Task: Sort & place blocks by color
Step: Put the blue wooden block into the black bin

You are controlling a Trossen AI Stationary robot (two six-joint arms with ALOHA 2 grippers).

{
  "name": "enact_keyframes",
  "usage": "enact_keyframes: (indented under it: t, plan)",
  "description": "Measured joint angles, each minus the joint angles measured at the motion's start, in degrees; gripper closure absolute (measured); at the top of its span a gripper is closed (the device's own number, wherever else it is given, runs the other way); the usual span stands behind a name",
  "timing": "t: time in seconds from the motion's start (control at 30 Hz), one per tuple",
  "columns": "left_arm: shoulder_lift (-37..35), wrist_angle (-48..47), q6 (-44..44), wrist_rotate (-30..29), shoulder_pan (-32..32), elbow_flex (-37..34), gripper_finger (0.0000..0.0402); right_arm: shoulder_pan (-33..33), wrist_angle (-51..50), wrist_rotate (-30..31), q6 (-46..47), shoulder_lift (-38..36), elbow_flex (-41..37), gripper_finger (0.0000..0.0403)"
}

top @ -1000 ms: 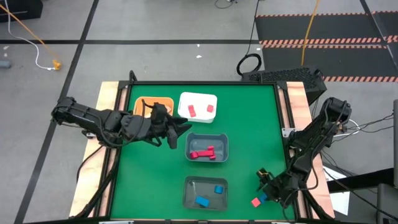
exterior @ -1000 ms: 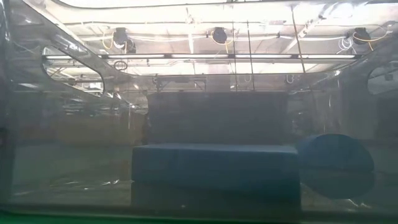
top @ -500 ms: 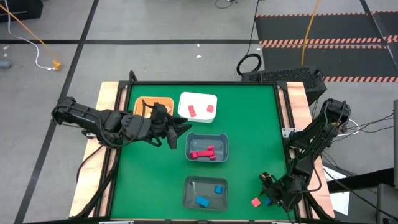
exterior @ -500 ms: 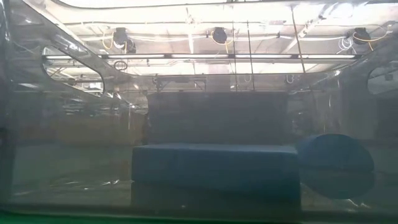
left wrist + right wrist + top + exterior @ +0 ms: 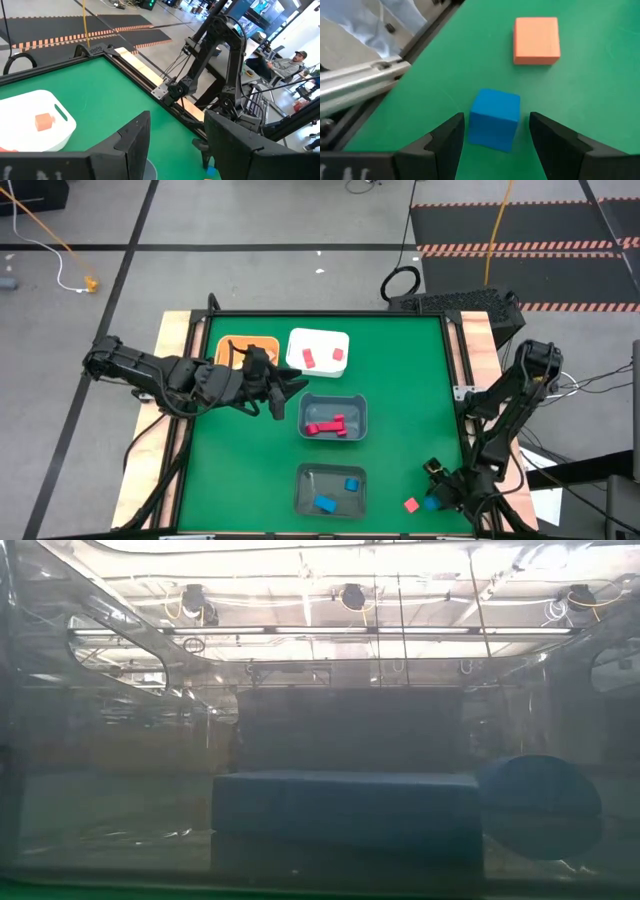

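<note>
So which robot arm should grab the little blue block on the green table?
The right one. Its claw is open with the blue block between its fingers, near the table's front right corner. The left claw hangs open far off, by the white bin.

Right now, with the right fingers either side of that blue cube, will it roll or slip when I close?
The blue cube has flat faces and sits flat on the green mat, so rolling looks unlikely. It looks rigid and should not deform. It sits slightly skewed inside the open right gripper, so it may twist a little on closing.
</note>
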Motion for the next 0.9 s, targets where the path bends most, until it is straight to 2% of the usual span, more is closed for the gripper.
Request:
enact_keyframes:
  t: [0.33, 0.43, 0.6, 0.77, 0.9]
  plan:
    - [0.00, 0.01, -0.42, 0.00, 0.00, 0.00, 0.0215, 0.00, 1.37, 2.01, 2.79, 4.10, 0.17, 0.0195]
    - [0.00, 0.01, -0.39, 0.00, 0.00, 0.00, 0.0215, -0.02, 1.23, 2.32, 3.25, 4.21, 0.17, 0.0220]
    - [0.00, -0.02, -0.35, 0.01, 0.00, 0.00, 0.0215, -0.04, 1.02, 2.90, 5.07, 4.10, 0.13, 0.0288]
    - [0.00, -0.22, 0.00, 0.02, 0.00, 0.00, 0.0215, -0.05, 0.91, 2.75, 9.99, 3.22, 0.11, 0.0288]
    - [0.00, -1.02, 0.13, 0.02, 0.01, 0.00, 0.0215, -0.09, 0.05, 2.38, 12.58, -0.20, -0.09, 0.0288]
